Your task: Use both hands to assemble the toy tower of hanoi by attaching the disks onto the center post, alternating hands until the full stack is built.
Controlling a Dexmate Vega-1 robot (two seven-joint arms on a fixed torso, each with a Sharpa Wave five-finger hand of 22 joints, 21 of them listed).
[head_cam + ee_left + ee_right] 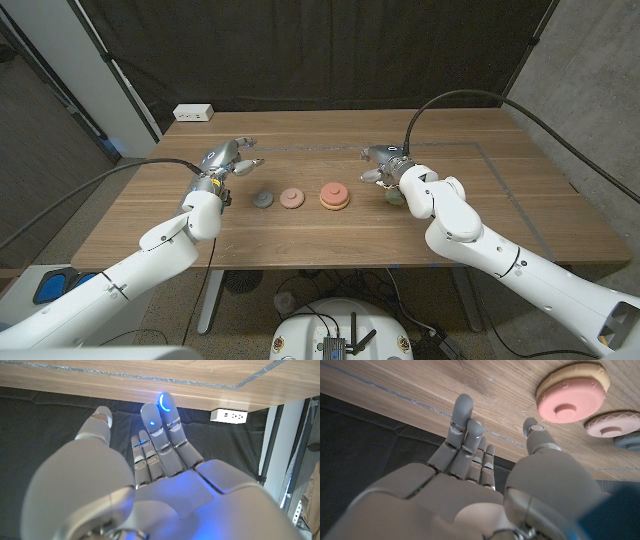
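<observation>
Three toy pieces lie in a row near the middle of the wooden table [520, 215], closer to its front edge than to its back edge. The largest piece is the tan base disk [334, 201], which carries a salmon-pink disk [334, 192] with a short stub of post rising from its centre. On the side of the table's left edge comes a smaller pale pink disk [291, 198], also with a small raised hub, and then a small grey disk [263, 199], each lying apart from its neighbour. A greenish disk [392, 196] lies just beside the right forearm, largely hidden by it (its shape cannot be made out fully).

The left hand [228, 160] is raised beyond the grey disk, toward the back edge, fingers spread and grasping nothing; the left wrist view shows its fingers [162, 425] extended with blue lights at the tips. The right hand [382, 160] hovers beyond the stacked disks, toward the back edge, likewise released, with fingers [462, 425] straight and thumb apart in the right wrist view.

A white power strip [194, 113] sits at the back left corner of the table.
</observation>
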